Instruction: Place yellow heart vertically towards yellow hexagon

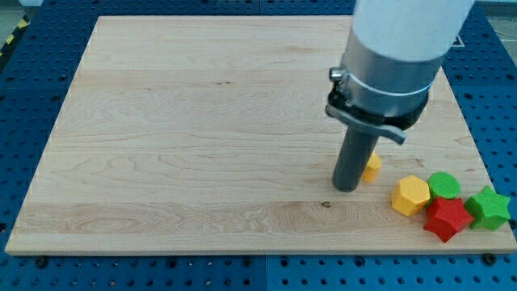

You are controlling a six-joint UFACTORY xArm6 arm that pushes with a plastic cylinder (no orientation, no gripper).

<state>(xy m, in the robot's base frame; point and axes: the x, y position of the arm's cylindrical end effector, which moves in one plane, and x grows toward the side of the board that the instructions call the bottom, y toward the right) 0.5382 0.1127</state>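
My tip [347,188] touches the board at the view's lower right, rod only, no jaws | yellow heart [372,167] just right of the rod, mostly hidden behind it, touching or nearly | orange-yellow sliver visible, shape unclear | yellow hexagon [410,195] near, to lower right.

Pale grained wood board [202,121], matt dark rod, glossy plastic-looking yellow hexagon [410,195]

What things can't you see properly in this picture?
- Small yellow heart block: camera view, mostly hidden behind my dark rod; only its right edge shows.
- My tip: whether it touches the heart cannot be told.
- Top-right corner of the wooden board: hidden by the arm's grey body.
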